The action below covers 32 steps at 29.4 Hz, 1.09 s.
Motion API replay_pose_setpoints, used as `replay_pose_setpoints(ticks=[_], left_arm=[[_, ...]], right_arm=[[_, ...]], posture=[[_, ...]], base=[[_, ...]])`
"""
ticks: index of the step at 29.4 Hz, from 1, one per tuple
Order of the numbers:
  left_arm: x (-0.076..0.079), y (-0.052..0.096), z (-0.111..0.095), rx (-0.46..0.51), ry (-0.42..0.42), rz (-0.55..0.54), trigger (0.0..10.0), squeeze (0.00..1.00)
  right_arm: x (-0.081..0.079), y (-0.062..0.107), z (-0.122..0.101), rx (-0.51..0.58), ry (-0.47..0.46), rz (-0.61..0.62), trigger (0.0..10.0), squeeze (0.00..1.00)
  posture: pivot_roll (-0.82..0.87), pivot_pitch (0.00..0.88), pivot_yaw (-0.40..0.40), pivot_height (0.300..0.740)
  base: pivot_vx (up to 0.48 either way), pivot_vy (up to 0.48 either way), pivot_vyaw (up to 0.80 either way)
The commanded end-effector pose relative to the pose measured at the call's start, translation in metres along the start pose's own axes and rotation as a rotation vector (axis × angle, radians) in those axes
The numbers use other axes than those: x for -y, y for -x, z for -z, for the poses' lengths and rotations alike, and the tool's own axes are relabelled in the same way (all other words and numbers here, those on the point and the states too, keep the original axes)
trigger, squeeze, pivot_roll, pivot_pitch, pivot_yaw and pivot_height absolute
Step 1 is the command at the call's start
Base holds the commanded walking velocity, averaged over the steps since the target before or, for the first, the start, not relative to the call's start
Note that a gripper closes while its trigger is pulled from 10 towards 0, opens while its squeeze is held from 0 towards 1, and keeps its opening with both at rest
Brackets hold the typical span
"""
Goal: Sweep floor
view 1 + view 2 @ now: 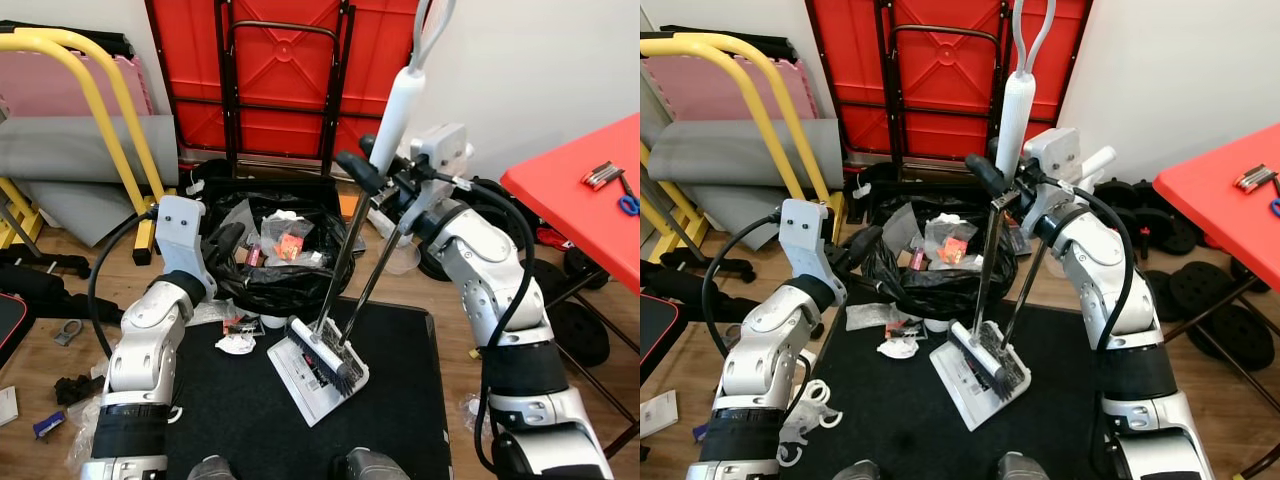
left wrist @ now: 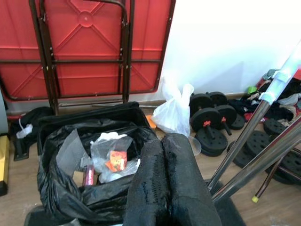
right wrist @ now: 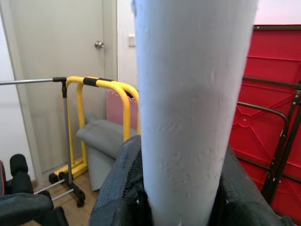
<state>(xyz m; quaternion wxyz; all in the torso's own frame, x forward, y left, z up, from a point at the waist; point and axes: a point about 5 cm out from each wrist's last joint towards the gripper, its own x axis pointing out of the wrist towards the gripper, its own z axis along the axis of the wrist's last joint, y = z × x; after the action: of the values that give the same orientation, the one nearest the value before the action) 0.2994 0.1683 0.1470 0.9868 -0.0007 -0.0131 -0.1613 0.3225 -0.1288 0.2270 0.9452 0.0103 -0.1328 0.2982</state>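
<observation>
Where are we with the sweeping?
Partly done: the black bin bag already holds rubbish. In hand: the right pincer grips the white-handled broom, brush head on the white dustpan. Left: crumpled scraps on the floor. The left pincer, shut, hovers by the bag.

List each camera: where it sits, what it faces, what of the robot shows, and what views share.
Left eye, right eye: on the head, looking down at the black bin bag, dustpan and brush; both silver arms show.
Left wrist: looks along shut black fingers toward the bag and red folded table.
Right wrist: looks along the right gripper clamping the white handle, facing the yellow frame.
Shared: the bag and red table appear in head and left wrist views.
</observation>
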Motion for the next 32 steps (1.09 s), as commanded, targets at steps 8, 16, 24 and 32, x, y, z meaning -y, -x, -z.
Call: replay_pose_setpoints(ticks=[8, 16, 24, 32], left_arm=[[0.001, -0.001, 0.007, -0.063, -0.016, -0.091, 10.0, 0.00], [0.003, -0.003, 0.008, -0.080, -0.037, -0.102, 10.0, 0.00], [0.011, -0.009, 0.007, -0.089, -0.065, -0.077, 10.0, 0.00], [0.018, -0.016, 0.005, -0.098, -0.099, -0.046, 10.0, 0.00]], right_arm=[[0.006, 0.002, -0.007, 0.053, 0.027, 0.064, 10.0, 0.00], [0.000, -0.002, -0.013, 0.101, -0.018, 0.048, 10.0, 0.00], [-0.002, -0.001, -0.013, 0.102, -0.032, 0.024, 10.0, 0.00], [-0.005, -0.001, -0.010, 0.097, -0.046, 0.028, 10.0, 0.00]], posture=[[-0.14, 0.062, -0.131, 0.740], [-0.14, 0.065, -0.128, 0.740], [-0.14, 0.067, -0.125, 0.740], [-0.14, 0.068, -0.124, 0.740]], base=[[0.000, 0.000, 0.00], [0.000, 0.000, 0.00], [0.000, 0.000, 0.68], [0.000, 0.000, 0.80]])
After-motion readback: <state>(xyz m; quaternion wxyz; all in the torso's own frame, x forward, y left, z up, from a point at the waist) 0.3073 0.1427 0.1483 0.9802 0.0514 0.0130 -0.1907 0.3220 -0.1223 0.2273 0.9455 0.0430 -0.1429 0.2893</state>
